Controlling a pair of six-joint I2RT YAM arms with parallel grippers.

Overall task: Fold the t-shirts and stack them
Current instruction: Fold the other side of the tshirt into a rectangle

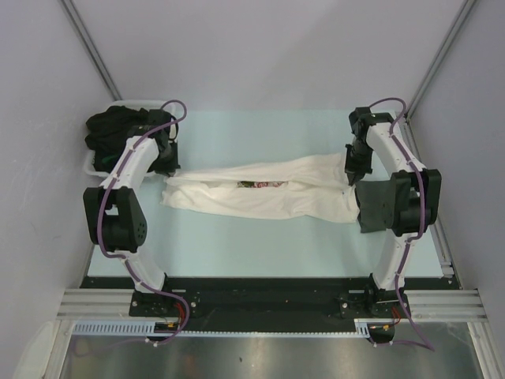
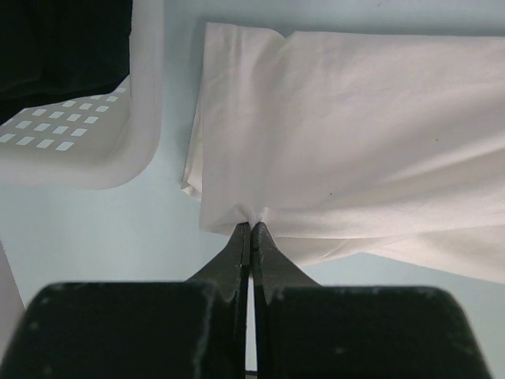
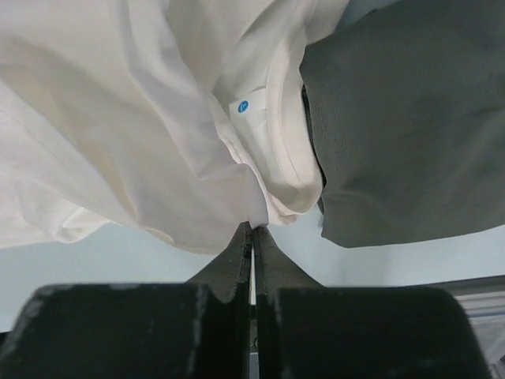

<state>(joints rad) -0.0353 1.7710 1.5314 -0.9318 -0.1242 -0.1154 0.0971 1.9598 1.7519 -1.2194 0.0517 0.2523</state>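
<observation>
Left gripper (image 2: 251,229): jaws pressed together, pinching the cream t-shirt (image 1: 260,197) at the end opposite its collar
Right gripper (image 3: 252,229): jaws pressed together, nipping the same tee's edge just beside the collar
Cream t-shirt: on the table (image 1: 260,249), a long bunched band between the two pinches, print barely showing mid-length; probably held at both ends to draw it flat for folding
Dark grey t-shirt (image 3: 402,118): flat, touching the cream t-shirt's collar end; likely the stack's start
Black t-shirts (image 1: 110,130): heaped in the tub (image 2: 118,158), just beyond the cream t-shirt's far end, seemingly not yet folded
</observation>
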